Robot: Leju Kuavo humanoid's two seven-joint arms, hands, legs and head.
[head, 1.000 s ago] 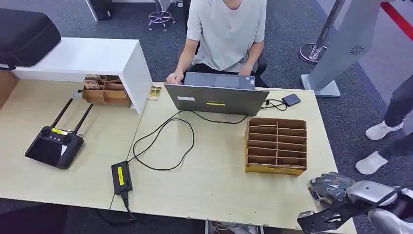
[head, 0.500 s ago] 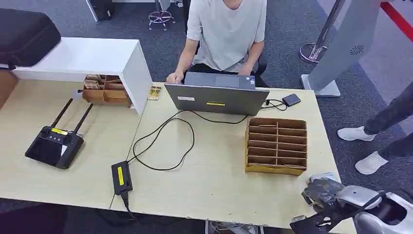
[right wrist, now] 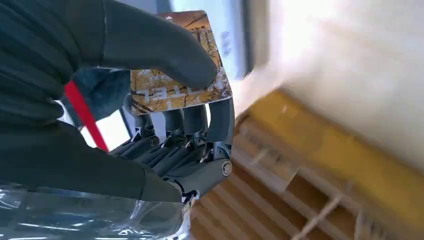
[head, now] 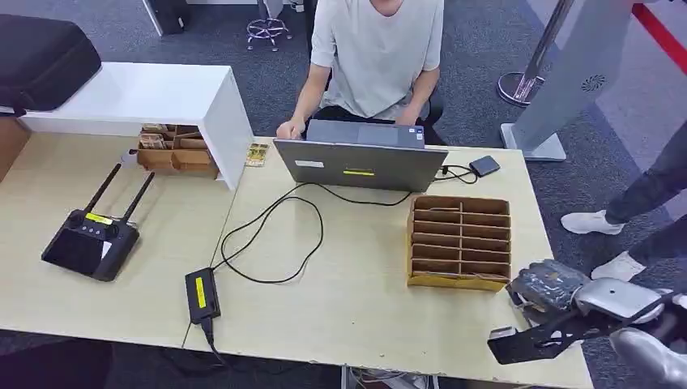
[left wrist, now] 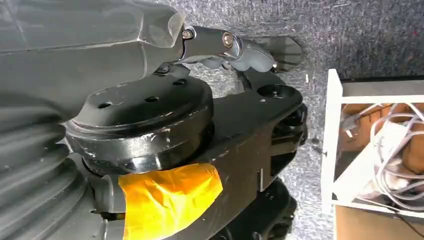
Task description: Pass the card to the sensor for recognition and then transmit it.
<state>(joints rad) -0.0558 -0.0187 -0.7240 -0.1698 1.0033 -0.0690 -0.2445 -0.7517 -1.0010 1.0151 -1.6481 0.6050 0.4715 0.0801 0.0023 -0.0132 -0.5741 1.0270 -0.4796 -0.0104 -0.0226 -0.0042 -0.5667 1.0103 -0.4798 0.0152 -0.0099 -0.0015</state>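
Now right hand [right wrist: 150,125] pinches the card [right wrist: 175,75] beside the divided box [head: 460,241].

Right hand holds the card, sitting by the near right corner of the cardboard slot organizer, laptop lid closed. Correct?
Not quite: the laptop is open, per the head view. The right hand does hold the card, beside the slot organizer.

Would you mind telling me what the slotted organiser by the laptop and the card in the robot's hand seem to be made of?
The slotted organiser looks like brown corrugated cardboard, matte, with thin dividers. The card, held by the right hand, looks like stiff printed plastic or coated paper, its face slightly glossy; which one is unclear.
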